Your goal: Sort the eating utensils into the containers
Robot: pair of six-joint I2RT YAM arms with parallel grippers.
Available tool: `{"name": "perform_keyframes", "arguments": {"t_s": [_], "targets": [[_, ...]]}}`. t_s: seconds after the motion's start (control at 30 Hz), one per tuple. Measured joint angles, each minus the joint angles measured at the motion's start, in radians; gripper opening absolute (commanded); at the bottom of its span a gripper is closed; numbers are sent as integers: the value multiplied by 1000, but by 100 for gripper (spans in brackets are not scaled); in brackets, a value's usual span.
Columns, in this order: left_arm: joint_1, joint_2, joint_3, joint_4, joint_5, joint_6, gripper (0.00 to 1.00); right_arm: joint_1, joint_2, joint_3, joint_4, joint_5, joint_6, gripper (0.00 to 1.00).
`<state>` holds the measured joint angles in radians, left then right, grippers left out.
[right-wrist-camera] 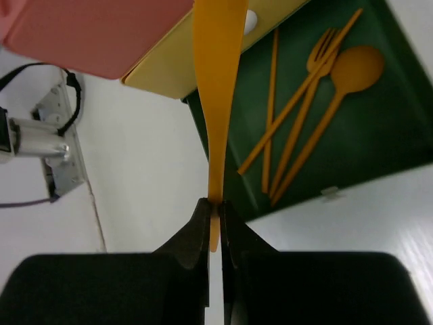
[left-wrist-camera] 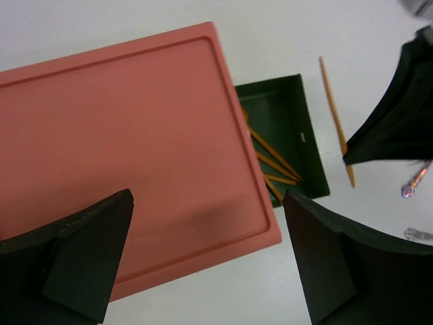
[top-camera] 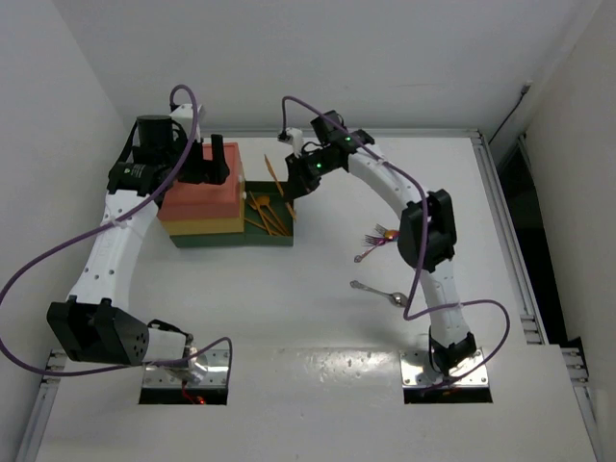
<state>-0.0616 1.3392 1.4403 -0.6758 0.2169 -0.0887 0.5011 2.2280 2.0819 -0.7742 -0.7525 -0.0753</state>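
Note:
The containers point(top-camera: 202, 204) are a stacked block: red-orange top point(left-wrist-camera: 135, 135), yellow middle point(right-wrist-camera: 176, 74), and a dark green bottom drawer point(right-wrist-camera: 379, 149) pulled open to the right. Several orange utensils point(right-wrist-camera: 304, 115) lie in the green drawer. My right gripper point(right-wrist-camera: 215, 206) is shut on the handle end of an orange utensil point(right-wrist-camera: 218, 101) and holds it above the green drawer's edge point(top-camera: 289, 231). My left gripper point(left-wrist-camera: 208, 200) is open and empty above the red-orange top. A purple fork point(top-camera: 373, 238) and a silver spoon point(top-camera: 380, 292) lie on the table.
The white table point(top-camera: 318, 279) has walls on the left and at the back. The right arm point(top-camera: 423, 231) arches over the purple fork. Purple cables loop around both arms. The right gripper shows as a black shape point(left-wrist-camera: 399, 115) in the left wrist view.

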Motion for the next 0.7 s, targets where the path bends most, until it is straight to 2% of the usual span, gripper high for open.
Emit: {"name": "perform_keyframes", "arguments": {"t_s": [0.13, 0.23, 0.63, 0.7], "targets": [[18, -2, -22, 26, -63, -28, 100, 37, 95, 11, 63, -18, 137, 0], [24, -2, -26, 32, -83, -36, 100, 60, 122, 23, 93, -16, 181, 0], [31, -12, -50, 43, -101, -47, 100, 89, 242, 117, 107, 60, 165, 0], [31, -12, -50, 43, -103, -47, 100, 89, 249, 116, 107, 85, 158, 10]]}}
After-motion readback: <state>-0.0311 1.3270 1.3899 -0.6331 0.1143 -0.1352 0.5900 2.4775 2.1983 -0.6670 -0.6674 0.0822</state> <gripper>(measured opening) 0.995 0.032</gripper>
